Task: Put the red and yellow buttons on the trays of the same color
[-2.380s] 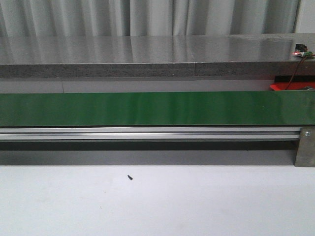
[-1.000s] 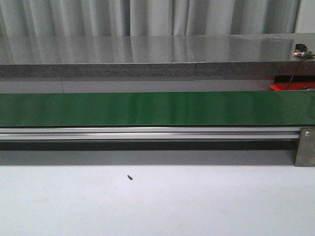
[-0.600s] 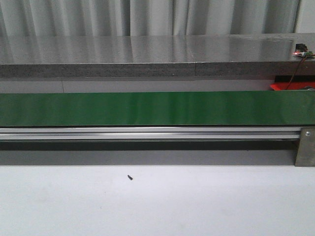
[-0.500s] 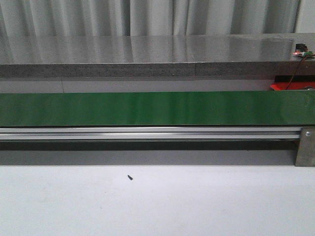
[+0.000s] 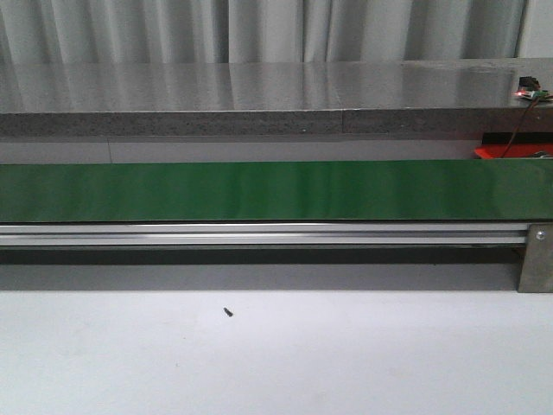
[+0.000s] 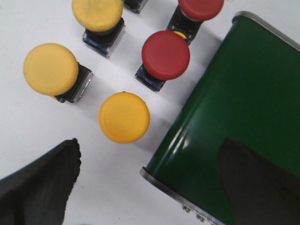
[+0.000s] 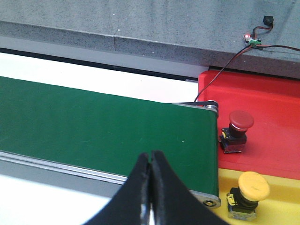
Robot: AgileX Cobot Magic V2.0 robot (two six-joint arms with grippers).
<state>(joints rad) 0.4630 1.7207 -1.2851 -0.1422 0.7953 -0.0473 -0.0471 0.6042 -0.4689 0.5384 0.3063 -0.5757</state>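
In the left wrist view my left gripper (image 6: pixel 150 159) is open and empty above the white table beside the green belt's end (image 6: pixel 243 108). Three yellow buttons (image 6: pixel 124 117) (image 6: pixel 50 69) (image 6: pixel 97 13) and two red buttons (image 6: pixel 166 55) (image 6: pixel 200 7) stand there on the table. In the right wrist view my right gripper (image 7: pixel 150 157) is shut and empty over the green belt (image 7: pixel 93 126). One red button (image 7: pixel 238 125) stands on the red tray (image 7: pixel 272 117) and one yellow button (image 7: pixel 251 190) on the yellow tray (image 7: pixel 281 206). Neither gripper shows in the front view.
The green conveyor belt (image 5: pixel 259 190) runs across the front view on an aluminium rail (image 5: pixel 259 233), with a grey counter (image 5: pixel 259 95) behind. A corner of the red tray (image 5: pixel 510 151) shows at far right. A small circuit board with wires (image 7: pixel 253 40) sits on the counter.
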